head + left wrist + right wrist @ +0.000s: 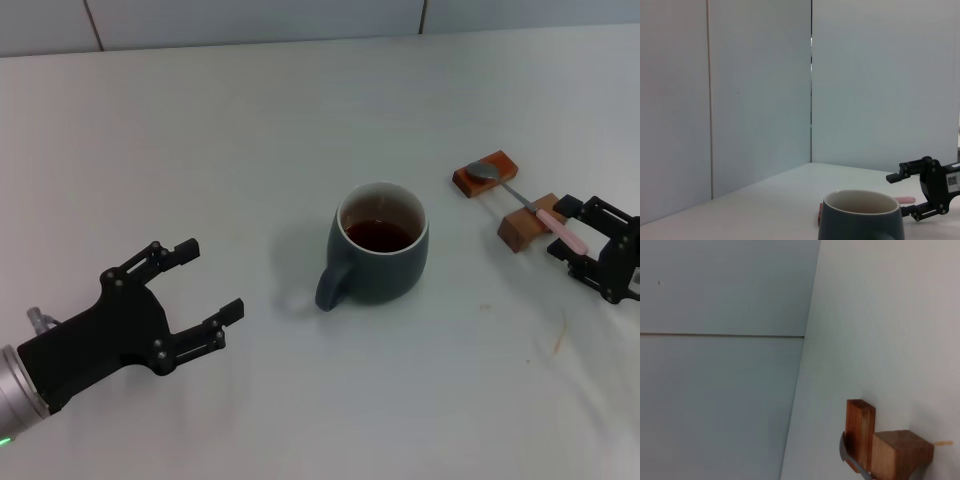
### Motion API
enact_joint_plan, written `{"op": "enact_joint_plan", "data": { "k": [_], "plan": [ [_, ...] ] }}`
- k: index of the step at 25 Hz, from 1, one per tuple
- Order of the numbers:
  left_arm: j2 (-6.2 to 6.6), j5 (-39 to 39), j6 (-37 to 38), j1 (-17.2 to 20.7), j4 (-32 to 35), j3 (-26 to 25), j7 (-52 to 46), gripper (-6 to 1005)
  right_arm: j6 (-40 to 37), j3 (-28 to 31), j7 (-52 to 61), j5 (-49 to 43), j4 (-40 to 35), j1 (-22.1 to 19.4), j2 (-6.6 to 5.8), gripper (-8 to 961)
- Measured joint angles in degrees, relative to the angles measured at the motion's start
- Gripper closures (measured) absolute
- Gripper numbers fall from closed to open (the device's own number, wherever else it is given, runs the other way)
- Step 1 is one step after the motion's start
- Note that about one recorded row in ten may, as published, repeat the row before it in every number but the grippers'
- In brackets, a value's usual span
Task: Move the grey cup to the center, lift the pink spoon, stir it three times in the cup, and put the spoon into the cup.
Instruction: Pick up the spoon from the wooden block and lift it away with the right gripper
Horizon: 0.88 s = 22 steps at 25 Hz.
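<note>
The grey cup (380, 255) stands upright mid-table with dark brown liquid inside, its handle pointing toward my left arm. It also shows in the left wrist view (860, 220). The pink spoon (563, 232) lies across two brown wooden blocks, its metal bowl (485, 170) on the far one. My right gripper (566, 232) is open, with the pink handle's end between its fingers; I cannot tell whether they touch it. The left wrist view shows this gripper (900, 196) beyond the cup. My left gripper (212, 278) is open and empty, well short of the cup's handle side.
The two wooden blocks (484, 174) (528, 224) stand right of the cup; they also show in the right wrist view (860, 432) (900, 452). A pale wall runs along the table's far edge (320, 35).
</note>
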Motion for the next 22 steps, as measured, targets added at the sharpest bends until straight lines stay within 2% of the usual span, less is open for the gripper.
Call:
{"op": "enact_joint_plan", "data": {
  "k": [18,22],
  "plan": [
    [0.03,-0.77,0.07,-0.45,0.09,0.00,0.00,144,1.95,0.16,0.59,0.09,1.14,0.11,0.16,333],
    [0.03,-0.77,0.10,-0.45,0.09,0.00,-0.05,144,2.06,0.18,0.60,0.12,1.15,0.01,0.25,474]
  ]
}}
